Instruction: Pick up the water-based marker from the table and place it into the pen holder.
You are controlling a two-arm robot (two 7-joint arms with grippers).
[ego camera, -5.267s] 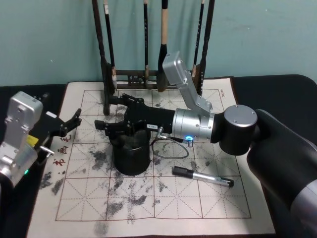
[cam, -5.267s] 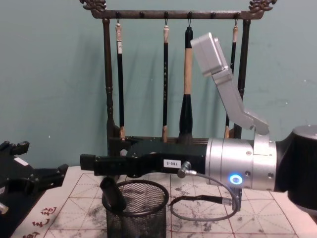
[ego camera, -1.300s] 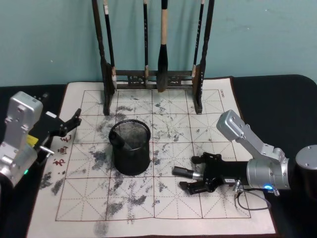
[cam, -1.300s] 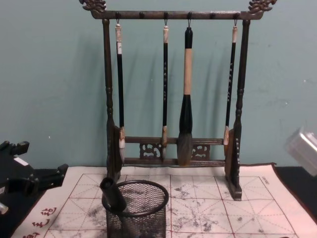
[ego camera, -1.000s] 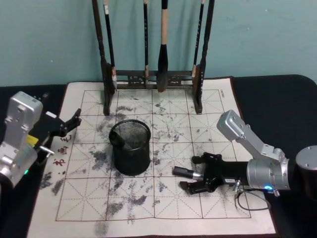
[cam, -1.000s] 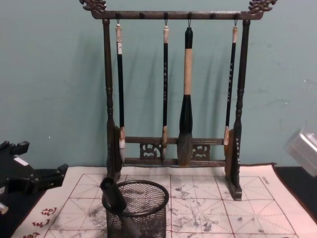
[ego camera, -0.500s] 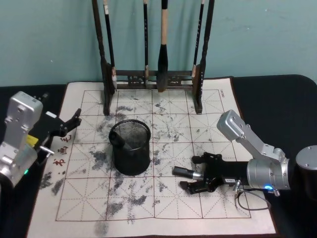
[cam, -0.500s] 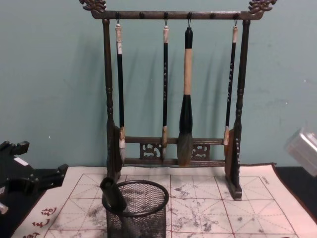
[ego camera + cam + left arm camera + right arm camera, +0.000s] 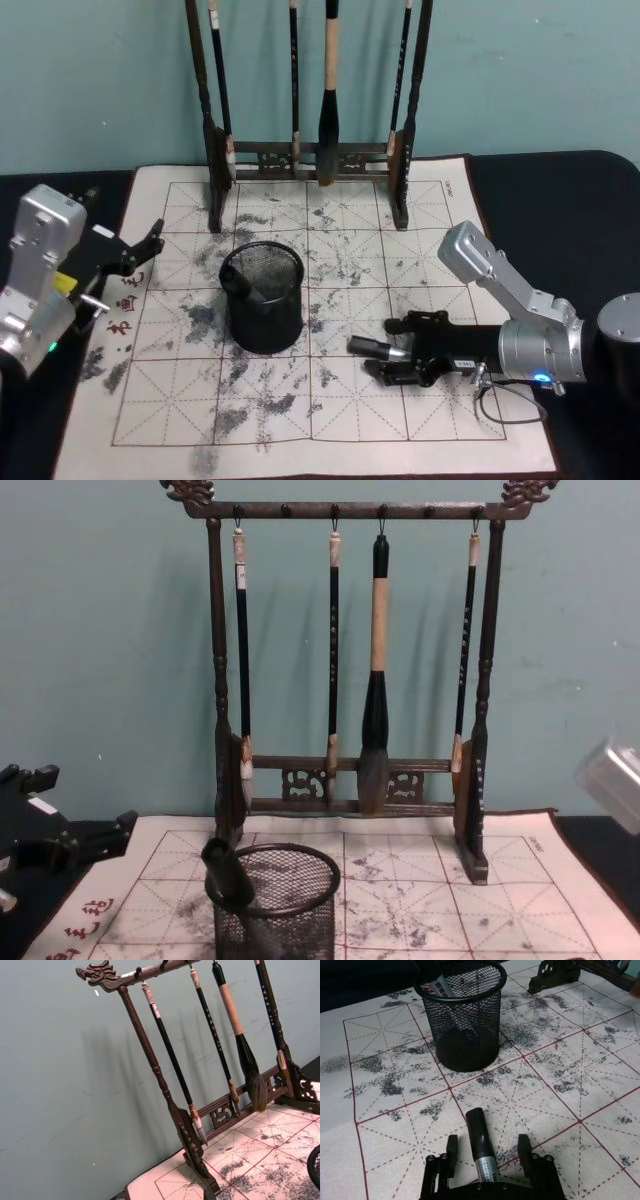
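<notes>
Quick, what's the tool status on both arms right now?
Left tool: open, empty, parked on the left.
Right tool: open, straddling the water-based marker, not gripping it.

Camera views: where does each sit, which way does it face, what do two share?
Head view: high, looking down on the table; left hand parked left, right hand astride the water-based marker.
Chest view: low, facing the brush rack; left hand at left edge.
Left wrist view: faces the brush rack.
Right wrist view: own fingers flank the marker, pen holder beyond.
Head and chest share the pen holder.
</notes>
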